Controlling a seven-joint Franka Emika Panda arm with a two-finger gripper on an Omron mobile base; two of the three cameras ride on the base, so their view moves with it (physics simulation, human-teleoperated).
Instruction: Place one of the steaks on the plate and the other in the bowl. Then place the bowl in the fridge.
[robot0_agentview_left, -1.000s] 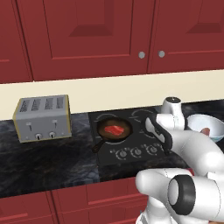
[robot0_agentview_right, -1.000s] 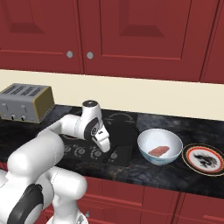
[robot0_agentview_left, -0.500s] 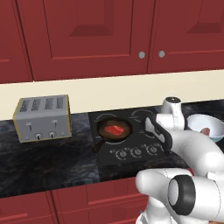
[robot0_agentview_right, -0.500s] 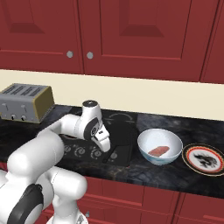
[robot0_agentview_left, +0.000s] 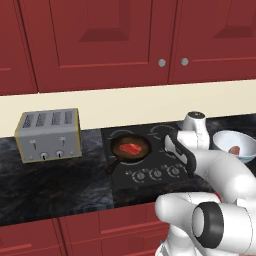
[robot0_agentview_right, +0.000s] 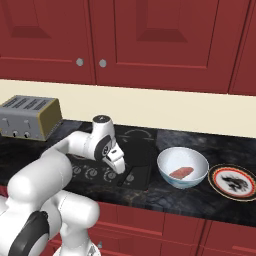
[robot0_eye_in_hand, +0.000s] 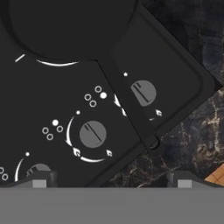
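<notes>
One red steak (robot0_agentview_left: 131, 149) lies in a dark frying pan (robot0_agentview_left: 120, 156) on the left burner of the stove. The other, pinkish steak (robot0_agentview_right: 181, 172) lies in the white bowl (robot0_agentview_right: 171, 159) to the right of the stove; it is also in the bowl (robot0_agentview_left: 226, 140) in the left base view. The plate (robot0_agentview_right: 221, 173), red-rimmed with a dark pattern, stands right of the bowl with no steak on it. My gripper (robot0_agentview_right: 120, 169) (robot0_agentview_left: 191, 171) hangs open, pointing down over the stove's front knobs, left of the bowl. In the hand view my gripper (robot0_eye_in_hand: 111, 181) holds nothing. The fridge is out of view.
A second dark pan (robot0_agentview_right: 137, 150) sits on the right burner, its handle (robot0_eye_in_hand: 131, 107) running diagonally under my hand past the knobs (robot0_eye_in_hand: 92, 134). A silver toaster (robot0_agentview_left: 48, 135) stands at the counter's left. Red cabinets (robot0_agentview_left: 100, 40) hang above.
</notes>
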